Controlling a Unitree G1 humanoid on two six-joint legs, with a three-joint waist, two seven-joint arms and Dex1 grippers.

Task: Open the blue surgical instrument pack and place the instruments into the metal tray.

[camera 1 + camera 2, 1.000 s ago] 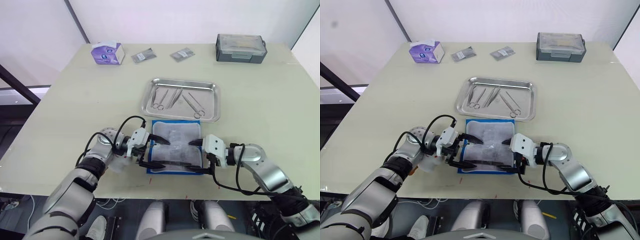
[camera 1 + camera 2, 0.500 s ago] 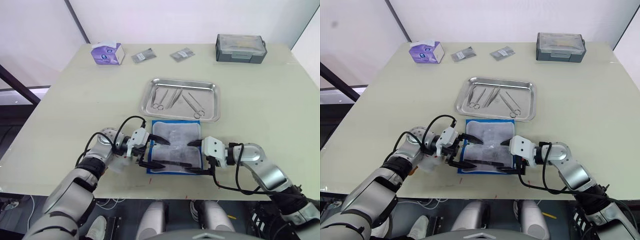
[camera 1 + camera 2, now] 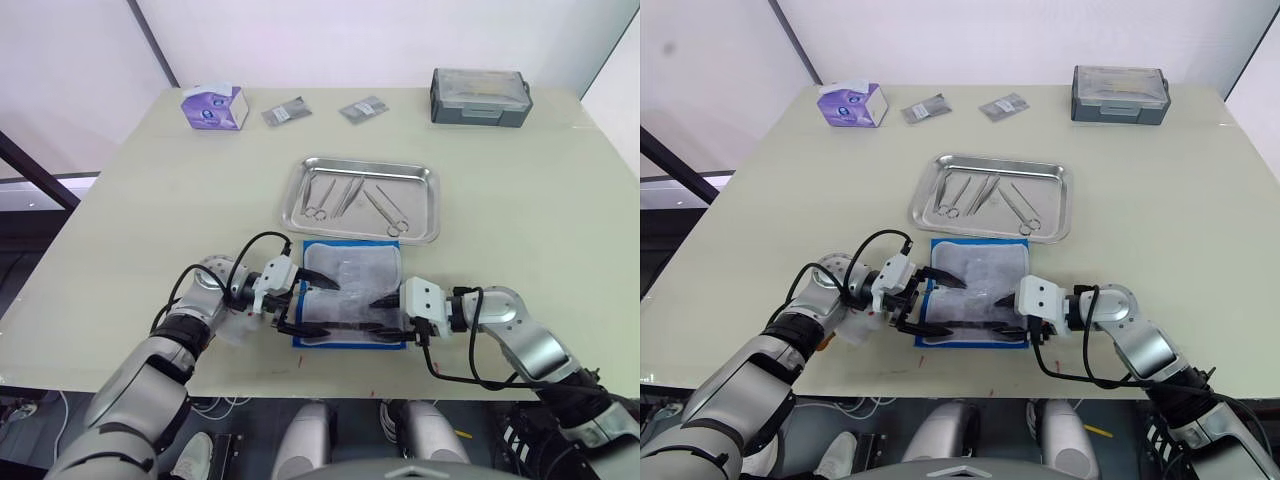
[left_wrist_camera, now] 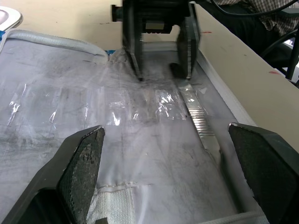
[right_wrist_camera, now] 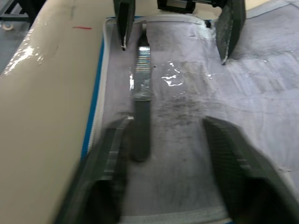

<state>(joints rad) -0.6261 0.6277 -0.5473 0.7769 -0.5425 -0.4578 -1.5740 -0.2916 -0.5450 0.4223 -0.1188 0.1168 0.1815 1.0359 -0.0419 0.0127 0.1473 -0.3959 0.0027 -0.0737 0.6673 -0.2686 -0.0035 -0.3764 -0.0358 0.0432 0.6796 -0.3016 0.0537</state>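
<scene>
Both grippers gape empty over the open blue surgical instrument pack (image 3: 350, 292); its last instrument (image 5: 141, 93) lies lengthwise between them, nearer the right gripper (image 3: 383, 318) than the left gripper (image 3: 312, 307).

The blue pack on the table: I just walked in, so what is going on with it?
The blue surgical instrument pack lies open in front of the metal tray, which holds several instruments. The left gripper and right gripper face each other over the pack with open jaws, near a metal tool in a clear pocket.
</scene>
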